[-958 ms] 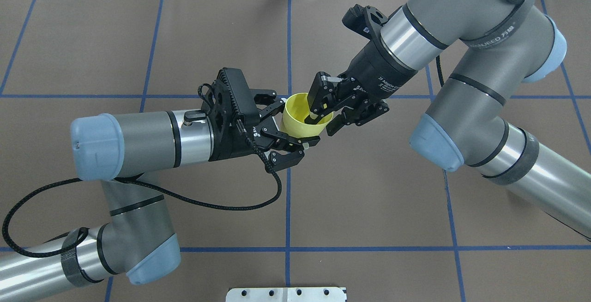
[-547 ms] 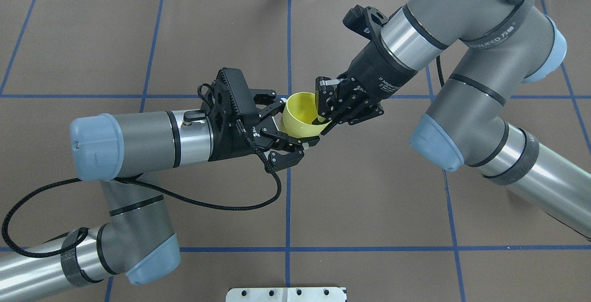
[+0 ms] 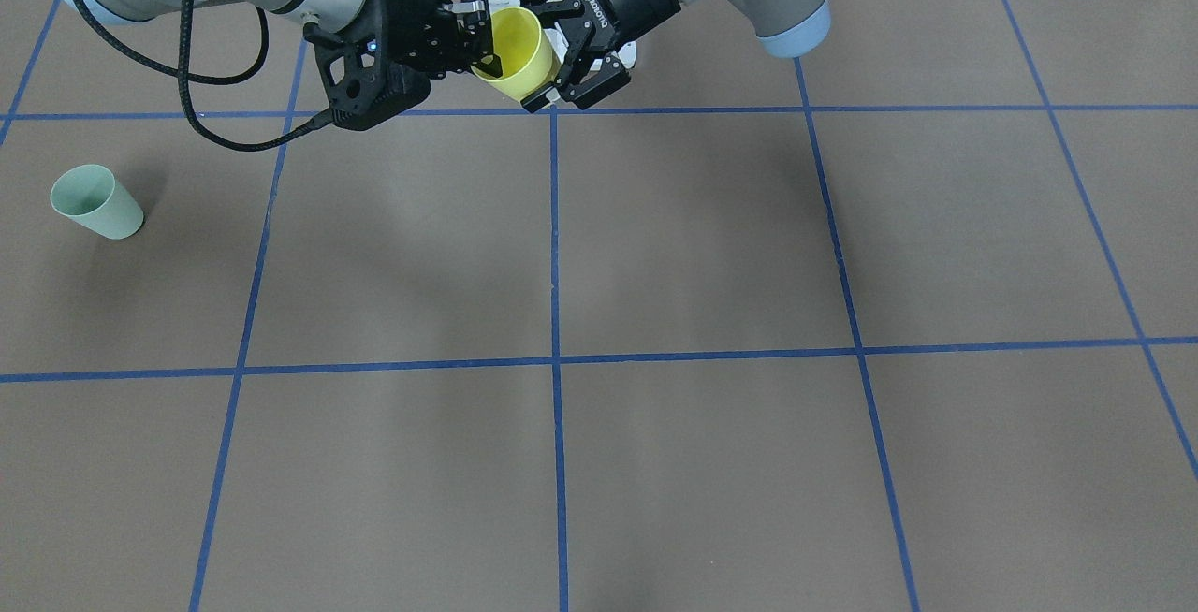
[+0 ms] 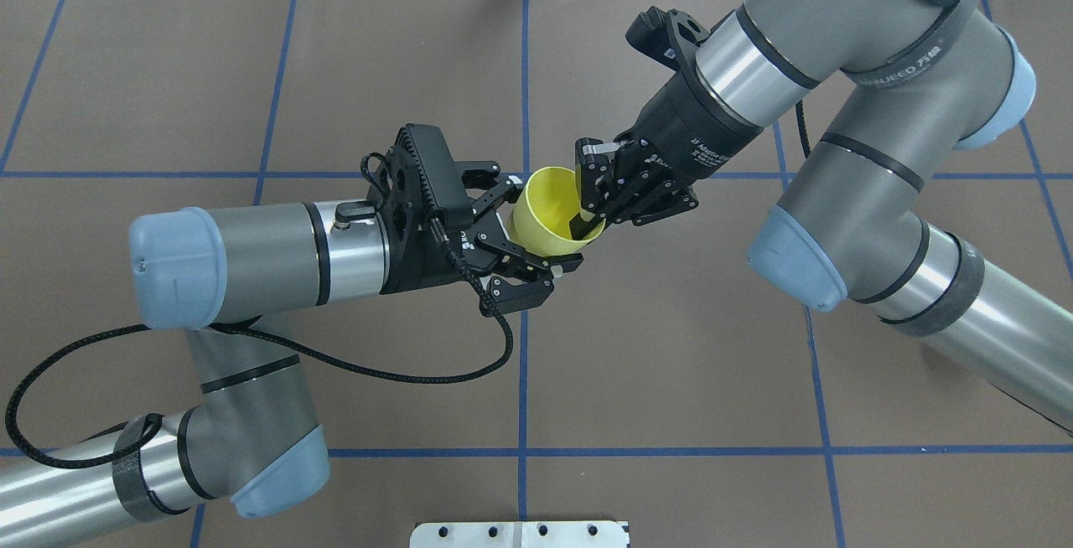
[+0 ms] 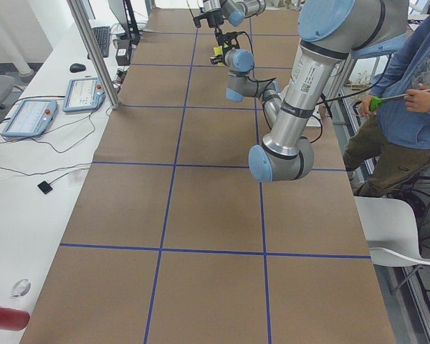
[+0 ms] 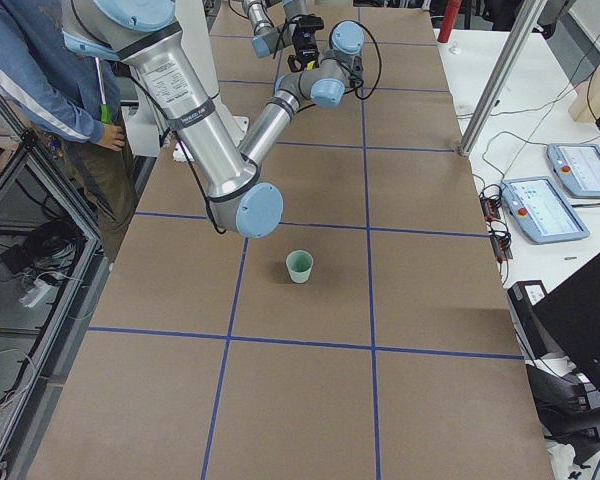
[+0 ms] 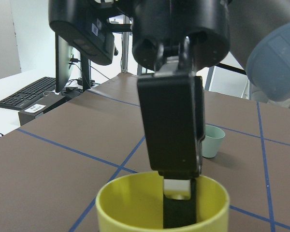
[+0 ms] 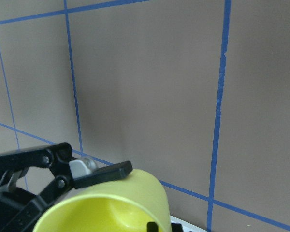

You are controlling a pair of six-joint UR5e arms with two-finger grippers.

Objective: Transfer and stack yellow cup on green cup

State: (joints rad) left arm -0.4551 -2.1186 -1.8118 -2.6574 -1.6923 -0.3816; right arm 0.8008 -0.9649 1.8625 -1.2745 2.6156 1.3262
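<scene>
Counting: two cups, one yellow cup [image 4: 549, 200] and one green cup [image 3: 96, 203]; two tools, the left gripper [image 4: 545, 228] and the right gripper [image 4: 589, 221].
Look: the yellow cup is bright, plain, tapered and handleless, tilted with its mouth toward the right gripper.
Place: aloft over the table [image 4: 671, 322], well apart from the green cup, which stands upright on the table.
Right grip: clamped on the yellow cup's rim, one finger inside, one outside.
Left grip: fingers spread round the cup's body, one pad against its wall; whether they squeeze cannot be told.
</scene>
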